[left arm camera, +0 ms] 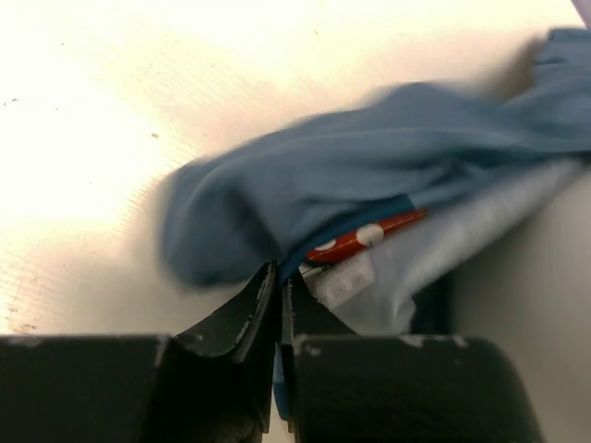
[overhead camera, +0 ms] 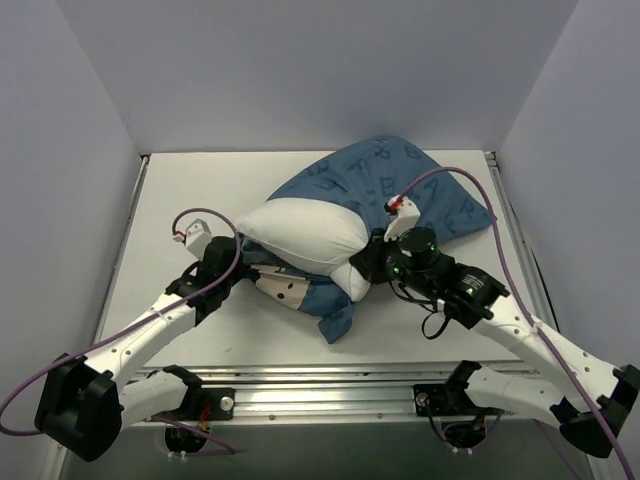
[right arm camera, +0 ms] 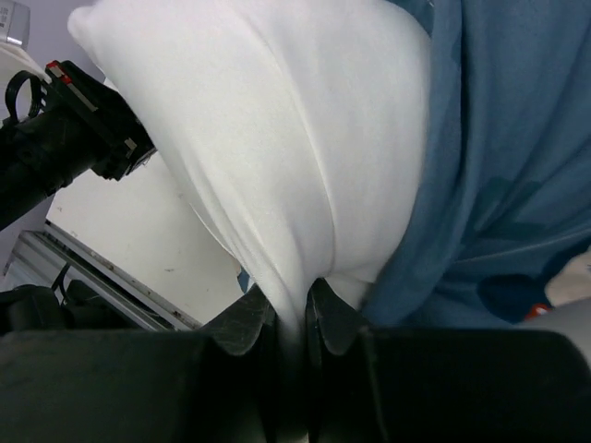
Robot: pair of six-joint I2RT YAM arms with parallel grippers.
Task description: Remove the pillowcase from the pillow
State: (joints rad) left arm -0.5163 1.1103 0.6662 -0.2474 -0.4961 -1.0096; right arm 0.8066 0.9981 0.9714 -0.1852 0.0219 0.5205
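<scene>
White table (overhead camera: 200, 200) bears pillowcase (overhead camera: 390, 180), pillow (overhead camera: 305, 235) partly out.

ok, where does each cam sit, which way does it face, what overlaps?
Top external: above and behind the bases, looking down at the table; left arm and right arm both show.
Left wrist: on the left arm, looking along the left gripper at the pillowcase it pinches.
Right wrist: on the right arm, looking along the right gripper at the pillow it pinches.
Shared: pillowcase in all three; right wrist also sees the left arm.
</scene>
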